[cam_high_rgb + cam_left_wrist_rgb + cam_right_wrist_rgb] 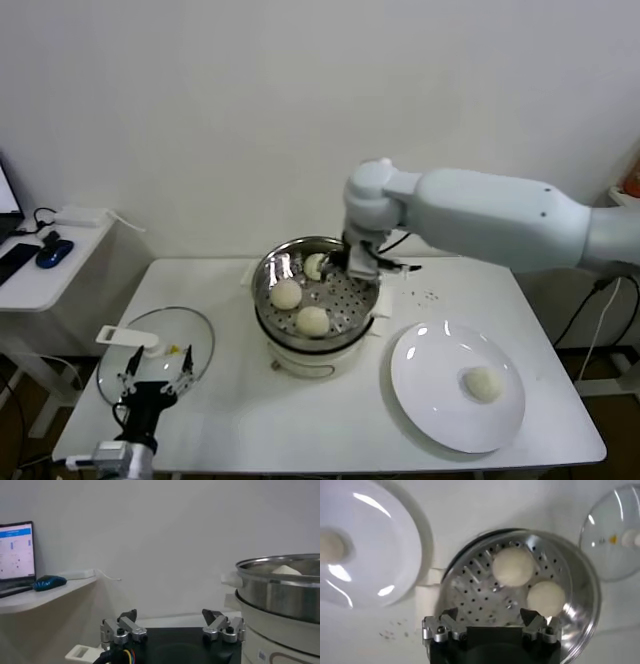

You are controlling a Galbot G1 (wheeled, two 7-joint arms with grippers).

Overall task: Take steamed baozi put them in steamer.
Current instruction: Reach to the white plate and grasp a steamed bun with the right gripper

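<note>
The shiny steamer (262,272) on its cream cooker base holds three steamed baozi (286,293), (313,320), (316,265). A fourth baozi (484,383) lies on the white plate (430,370). My right gripper (348,268) hangs open and empty over the far side of the basket, beside the rear bun. In the right wrist view, that gripper (489,615) is above the perforated floor (475,587), with two buns (513,566), (546,598) beyond its fingertips. My left gripper (157,365) is parked open at the table's front left.
A glass lid (180,335) with a white handle lies at the front left, by the left gripper. A side desk (40,275) with a mouse stands off to the left. In the left wrist view the steamer (280,585) rises at the right.
</note>
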